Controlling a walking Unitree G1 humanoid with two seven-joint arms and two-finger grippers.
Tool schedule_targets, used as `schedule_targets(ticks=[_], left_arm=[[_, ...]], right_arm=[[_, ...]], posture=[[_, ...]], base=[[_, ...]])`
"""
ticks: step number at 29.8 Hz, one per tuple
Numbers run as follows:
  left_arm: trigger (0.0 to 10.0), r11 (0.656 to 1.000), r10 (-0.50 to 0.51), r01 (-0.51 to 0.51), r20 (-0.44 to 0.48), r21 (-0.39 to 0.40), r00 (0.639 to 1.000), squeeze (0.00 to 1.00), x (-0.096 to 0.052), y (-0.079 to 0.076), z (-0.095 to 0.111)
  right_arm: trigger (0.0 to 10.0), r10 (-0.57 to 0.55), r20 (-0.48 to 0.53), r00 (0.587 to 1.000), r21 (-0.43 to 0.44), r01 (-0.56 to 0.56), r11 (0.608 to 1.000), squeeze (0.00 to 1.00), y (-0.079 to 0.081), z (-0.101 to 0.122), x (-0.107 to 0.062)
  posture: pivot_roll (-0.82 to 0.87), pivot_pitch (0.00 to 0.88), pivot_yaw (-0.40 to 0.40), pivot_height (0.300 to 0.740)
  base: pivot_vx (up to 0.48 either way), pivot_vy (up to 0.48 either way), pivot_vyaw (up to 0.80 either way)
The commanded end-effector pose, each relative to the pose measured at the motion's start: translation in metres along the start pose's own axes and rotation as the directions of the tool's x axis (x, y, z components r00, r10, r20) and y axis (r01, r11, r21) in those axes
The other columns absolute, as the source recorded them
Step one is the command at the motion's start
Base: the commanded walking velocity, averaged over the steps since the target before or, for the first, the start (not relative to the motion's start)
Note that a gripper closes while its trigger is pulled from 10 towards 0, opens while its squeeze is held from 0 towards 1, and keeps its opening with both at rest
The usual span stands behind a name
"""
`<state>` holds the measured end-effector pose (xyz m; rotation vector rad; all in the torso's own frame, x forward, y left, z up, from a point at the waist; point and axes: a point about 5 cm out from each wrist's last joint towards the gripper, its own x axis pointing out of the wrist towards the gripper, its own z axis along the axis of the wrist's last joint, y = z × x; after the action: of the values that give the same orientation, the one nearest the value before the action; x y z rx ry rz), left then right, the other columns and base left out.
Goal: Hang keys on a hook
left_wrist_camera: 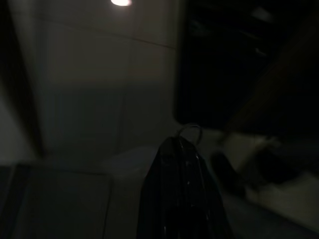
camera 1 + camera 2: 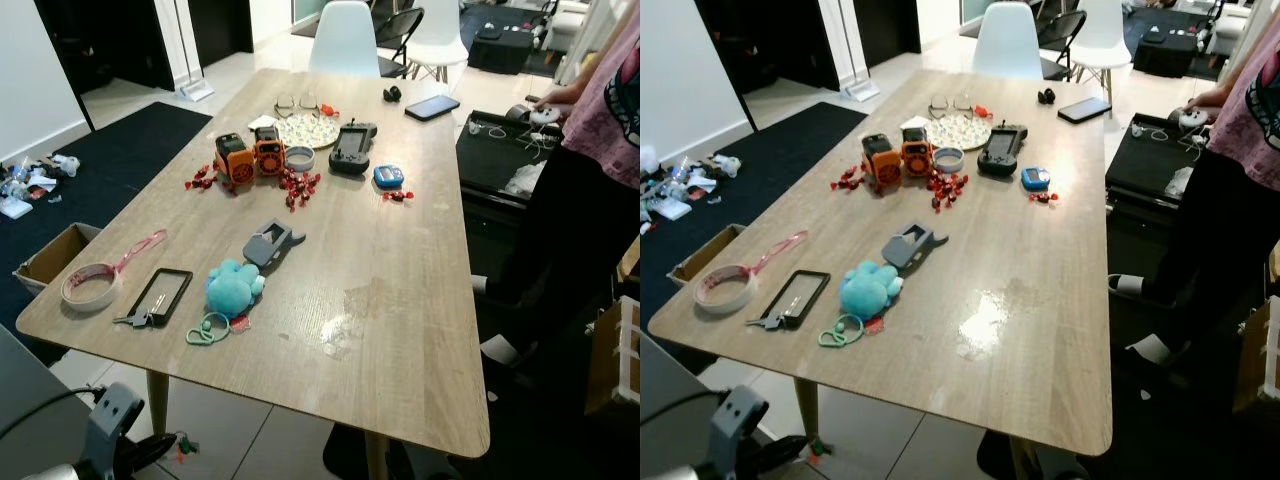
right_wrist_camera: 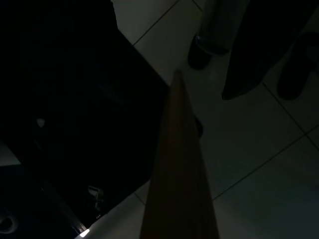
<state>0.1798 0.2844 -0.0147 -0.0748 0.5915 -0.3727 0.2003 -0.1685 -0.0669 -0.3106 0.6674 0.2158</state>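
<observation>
A small bunch of silver keys (image 2: 135, 319) lies near the wooden table's (image 2: 400, 330) front left corner, touching a black rectangular frame (image 2: 165, 295). Beside them are a teal plush toy (image 2: 232, 288) with a green ring (image 2: 207, 329) and a grey hook-shaped piece (image 2: 271, 243) lying flat. My left gripper (image 2: 152, 452) hangs below the table's front edge, well short of the keys. In the dark left wrist view its black fingers (image 1: 182, 189) look pressed together with a thin ring held at their tips.
A tape roll (image 2: 90, 287) and a pink lanyard (image 2: 141, 249) lie at the left edge. Orange toys (image 2: 250, 157), red sweets, a plate, a controller (image 2: 352, 148) and a phone (image 2: 432, 107) crowd the far half. A person (image 2: 590, 190) stands at the right. A white chair (image 2: 345, 40) stands at the far end.
</observation>
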Motion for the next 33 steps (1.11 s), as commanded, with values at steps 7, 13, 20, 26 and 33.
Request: schedule_targets(ticks=[7, 13, 20, 26, 33], left_arm=[[0.0, 0.977, 0.203, -0.211, -0.173, -0.029, 0.964, 0.0, 0.003, -0.012, -0.047], [10.0, 0.962, 0.265, -0.273, -0.191, -0.013, 0.945, 0.0, 0.011, -0.023, -0.058], [10.0, 0.964, 0.265, -0.263, -0.178, 0.036, 0.948, 0.0, 0.022, -0.035, -0.057], [10.0, 0.971, 0.24, -0.24, -0.143, 0.019, 0.96, 0.0, 0.034, -0.052, -0.057], [10.0, 0.969, 0.235, -0.243, -0.141, -0.04, 0.962, 0.0, 0.043, -0.063, -0.058]], right_arm=[[10.0, 0.012, -0.019, 1.0, 0.004, -0.012, 1.0, 0.0, 0.004, -0.006, -0.002], [10.0, 0.015, -0.027, 1.0, 0.005, -0.015, 1.0, 0.0, 0.004, -0.007, -0.003], [10.0, 0.035, -0.063, 0.997, 0.012, -0.034, 0.999, 0.0, 0.006, -0.013, -0.004], [10.0, 0.043, -0.085, 0.995, 0.031, -0.04, 0.999, 0.0, 0.008, -0.018, -0.006], [10.0, 0.047, -0.095, 0.994, 0.048, -0.043, 0.998, 0.0, 0.01, -0.018, -0.006]], posture=[[0.03, 0.076, 0.015, 0.74], [0.03, 0.075, 0.015, 0.74], [0.03, 0.074, 0.013, 0.74], [0.03, 0.075, 0.016, 0.74], [0.03, 0.074, 0.019, 0.74]], base=[[0.0, 0.0, 0.0], [0.0, 0.0, 0.0], [0.0, 0.0, 0.0], [0.0, 0.0, 0.0], [0.0, 0.0, 0.0]])
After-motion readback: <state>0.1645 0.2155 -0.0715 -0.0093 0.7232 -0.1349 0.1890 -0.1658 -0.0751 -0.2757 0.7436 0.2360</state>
